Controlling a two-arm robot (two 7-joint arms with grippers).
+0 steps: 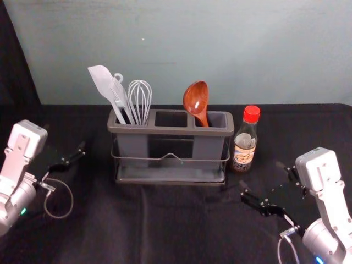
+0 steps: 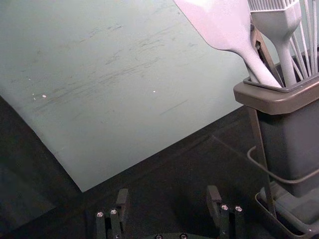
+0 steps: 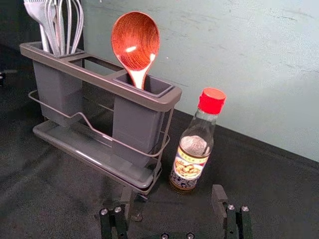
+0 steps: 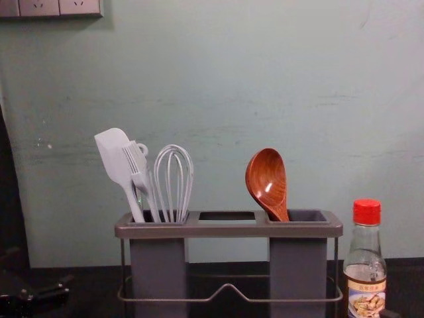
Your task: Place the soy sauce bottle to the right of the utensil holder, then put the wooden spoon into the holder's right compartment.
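Soy sauce bottle (image 1: 245, 146), one, red cap: upright on the dark-clothed table (image 1: 110, 231), just to the right of the utensil holder (image 1: 165, 130), with a narrow gap between them in the right wrist view. Wooden spoon (image 1: 196, 99), one: handle down in the right compartment (image 1: 213, 148), bowl up, leaning toward the holder's middle. White spatula (image 4: 113, 147), brush (image 4: 134, 159) and whisk (image 4: 174, 172), one each: in the left compartment (image 4: 158, 271). Right tool (image 3: 173, 188): open, nothing held, near the bottle on its front right side. Left tool (image 2: 168, 189): open, nothing held, left of the holder. Status: we count both placements as done; we judge that nothing remains but to keep the arms clear, the bottle being the item most easily knocked. By view: the head view gives us the whole bottle, whereas the chest view's lower edge cuts off its base; the chest view sets the brush's bristles apart from the spatula and adds wall sockets (image 4: 79, 6) high on the left; the right wrist view lets us see the spoon's handle entering the compartment.
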